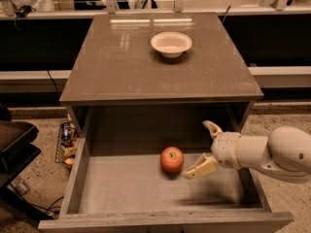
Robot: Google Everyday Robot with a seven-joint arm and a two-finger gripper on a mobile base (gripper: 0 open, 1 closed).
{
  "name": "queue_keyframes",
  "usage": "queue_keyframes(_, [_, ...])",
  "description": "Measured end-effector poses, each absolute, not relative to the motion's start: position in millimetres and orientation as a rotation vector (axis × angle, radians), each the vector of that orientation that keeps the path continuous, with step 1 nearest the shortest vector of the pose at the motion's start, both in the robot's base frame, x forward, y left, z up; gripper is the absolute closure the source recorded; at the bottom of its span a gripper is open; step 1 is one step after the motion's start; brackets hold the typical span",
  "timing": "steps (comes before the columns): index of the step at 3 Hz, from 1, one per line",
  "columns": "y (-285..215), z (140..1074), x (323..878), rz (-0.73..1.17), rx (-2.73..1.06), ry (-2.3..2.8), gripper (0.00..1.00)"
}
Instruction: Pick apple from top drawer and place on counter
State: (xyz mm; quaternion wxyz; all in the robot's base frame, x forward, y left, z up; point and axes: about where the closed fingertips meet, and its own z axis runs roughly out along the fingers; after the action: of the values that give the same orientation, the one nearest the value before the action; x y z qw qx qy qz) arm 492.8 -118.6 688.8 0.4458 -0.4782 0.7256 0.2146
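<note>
The red-orange apple (pixel 172 159) with a small stem on top rests on the grey floor of the open top drawer (pixel 146 193), near its back wall. My gripper (pixel 203 147) reaches in from the right inside the drawer, just right of the apple. It is open and empty. One finger (pixel 198 169) lies low, close beside the apple's right side, and the other points up near the drawer's back right. The brown-grey counter (pixel 121 62) spans above the drawer.
A white bowl (pixel 171 43) stands on the counter toward the back. A pale ledge with metal rails (pixel 146 11) runs behind. A dark chair (pixel 14 144) and a wire rack with items (pixel 65 144) sit on the floor to the left.
</note>
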Motion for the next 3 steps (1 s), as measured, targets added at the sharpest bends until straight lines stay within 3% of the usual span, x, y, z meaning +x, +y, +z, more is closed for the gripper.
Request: queue_keyframes(3, [-80, 643, 487, 0.669, -1.269, 1.72, 0.0])
